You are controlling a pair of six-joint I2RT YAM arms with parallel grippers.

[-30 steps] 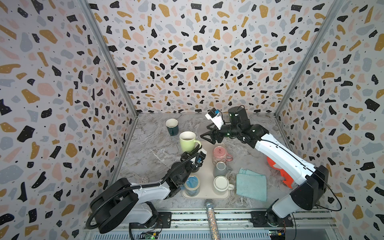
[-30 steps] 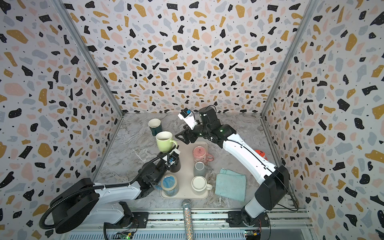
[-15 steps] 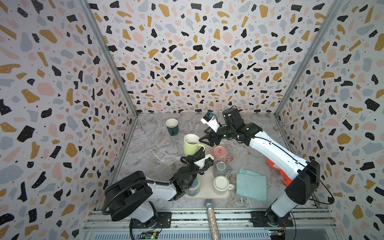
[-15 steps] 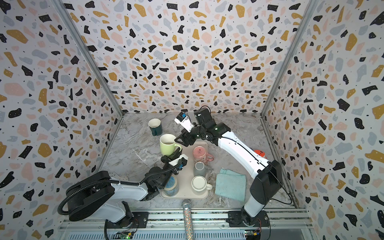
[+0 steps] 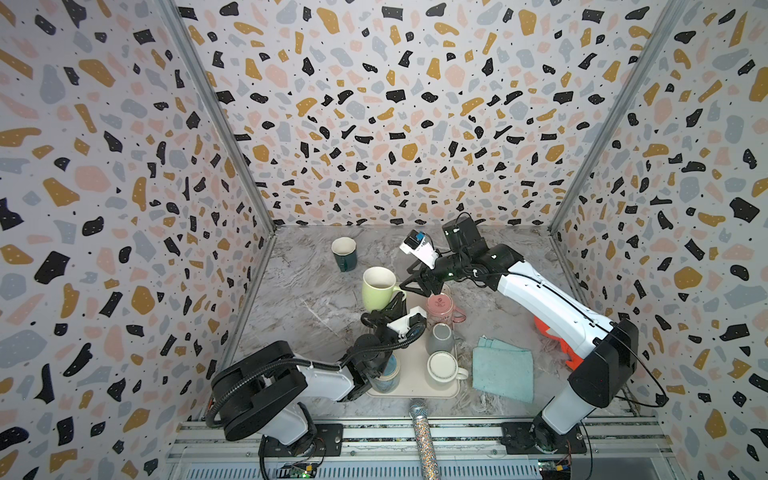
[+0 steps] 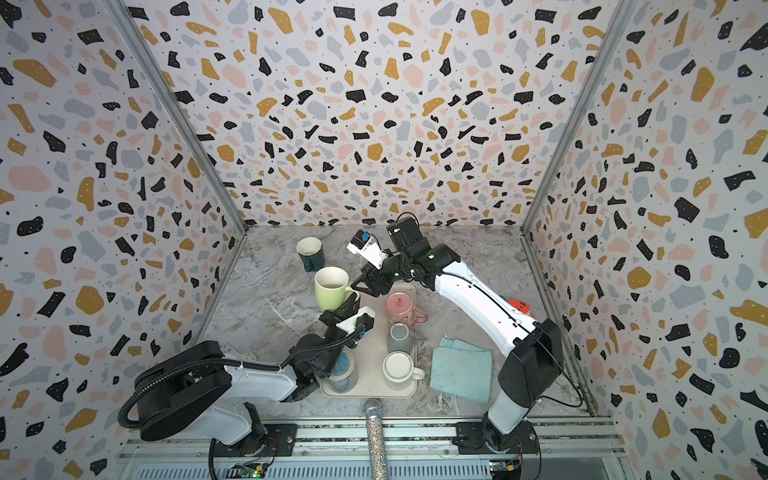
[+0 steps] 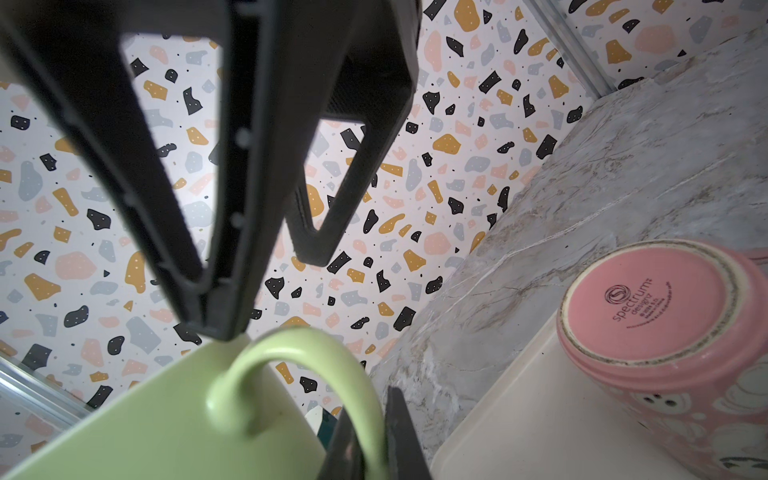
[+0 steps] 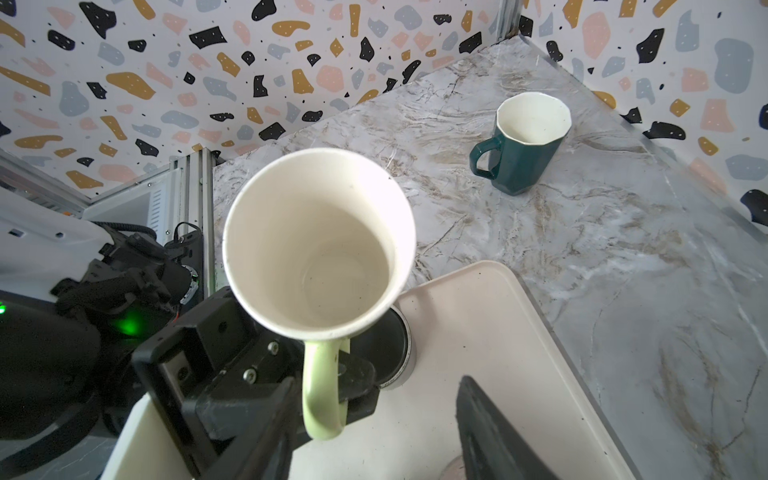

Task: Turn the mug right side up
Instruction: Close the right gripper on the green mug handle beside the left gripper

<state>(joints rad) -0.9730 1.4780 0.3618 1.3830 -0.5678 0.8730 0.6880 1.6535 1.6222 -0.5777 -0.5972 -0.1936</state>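
A light-green mug [image 5: 377, 286] [image 6: 331, 286] hangs mouth up over the far left corner of the cream tray [image 5: 411, 386]. My left gripper [image 5: 397, 301] [image 7: 371, 424] is shut on the mug's handle from below. The right wrist view looks down into the mug [image 8: 316, 245], whose inside is empty. My right gripper [image 5: 417, 284] [image 8: 374, 415] is open just right of the mug. The handle sits below its fingertips, and they do not pinch it. In the left wrist view the right gripper [image 7: 264, 291] hangs above the handle.
On the tray stand an upside-down pink mug [image 5: 440, 307] [image 7: 665, 324], a grey mug [image 5: 440, 337], a white mug [image 5: 442, 365] and a blue one [image 5: 384, 370] under my left arm. A dark green mug [image 5: 344, 252] stands upright at the back. A teal cloth [image 5: 503, 368] lies right of the tray.
My left arm has swung its wrist round under the green mug, which stays in about the same place. My right gripper has come down and left toward the handle.
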